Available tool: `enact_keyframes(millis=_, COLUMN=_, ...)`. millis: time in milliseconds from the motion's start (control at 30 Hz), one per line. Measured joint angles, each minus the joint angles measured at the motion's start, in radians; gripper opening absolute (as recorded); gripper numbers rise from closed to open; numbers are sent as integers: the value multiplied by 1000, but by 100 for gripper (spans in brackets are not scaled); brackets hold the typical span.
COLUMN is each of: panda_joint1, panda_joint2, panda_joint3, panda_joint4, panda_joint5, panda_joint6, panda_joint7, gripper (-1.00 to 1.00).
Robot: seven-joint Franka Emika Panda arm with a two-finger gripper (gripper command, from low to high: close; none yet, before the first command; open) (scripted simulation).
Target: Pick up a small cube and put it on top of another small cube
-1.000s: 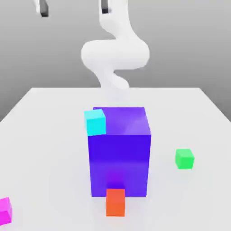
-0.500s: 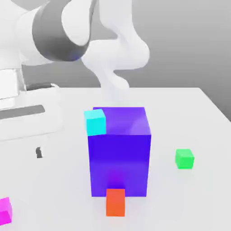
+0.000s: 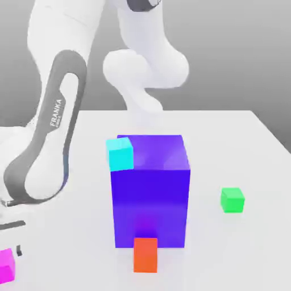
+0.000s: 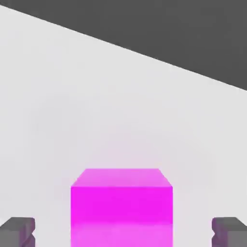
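Note:
The small magenta cube (image 3: pixel 5 265) rests on the white table at the exterior view's near left corner. In the hand view the magenta cube (image 4: pixel 121 207) stands between the two dark fingertips (image 4: pixel 18 231), with wide gaps on both sides. My gripper (image 4: pixel 123 232) is open, straddles the cube and touches nothing. One dark fingertip (image 3: pixel 19 250) shows just beside the cube in the exterior view. The small green cube (image 3: pixel 232 200) sits on the table far to the exterior view's right, apart from everything.
A big purple-blue block (image 3: pixel 150 190) stands mid-table with a small cyan cube (image 3: pixel 120 153) at its top left edge. A small orange-red cube (image 3: pixel 145 254) sits against its near face. The white arm (image 3: pixel 51 136) leans over the table's left side.
The arm has swung down to the exterior view's near left. The hand dropped from high above to table level around the magenta cube. No cube has moved.

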Motion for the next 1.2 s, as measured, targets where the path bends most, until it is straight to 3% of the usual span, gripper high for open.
enact_keyframes(millis=167, panda_joint1=-5, panda_joint2=10, panda_joint3=7, panda_joint4=3, panda_joint5=7, panda_joint6=4, panda_joint7=-5, gripper=-100)
enact_keyframes(millis=333, panda_joint1=62, panda_joint2=-127, panda_joint3=-83, panda_joint4=-33, panda_joint5=-85, panda_joint6=-90, panda_joint7=63, gripper=-100)
enact_keyframes(millis=400, panda_joint1=74, panda_joint2=-151, panda_joint3=-72, panda_joint4=-35, panda_joint5=-74, panda_joint6=-97, panda_joint7=71, gripper=-100)
enact_keyframes(millis=800, panda_joint1=374, panda_joint2=-427, panda_joint3=148, panda_joint4=-264, panda_joint5=-127, panda_joint6=-55, panda_joint7=154, gripper=-100)
enact_keyframes(millis=1033, panda_joint1=682, panda_joint2=-641, panda_joint3=303, panda_joint4=-484, panda_joint5=-280, panda_joint6=-18, panda_joint7=253, gripper=-100)
enact_keyframes(millis=1200, panda_joint1=790, panda_joint2=-798, panda_joint3=458, panda_joint4=-666, panda_joint5=-407, panda_joint6=2, panda_joint7=325, gripper=-100)
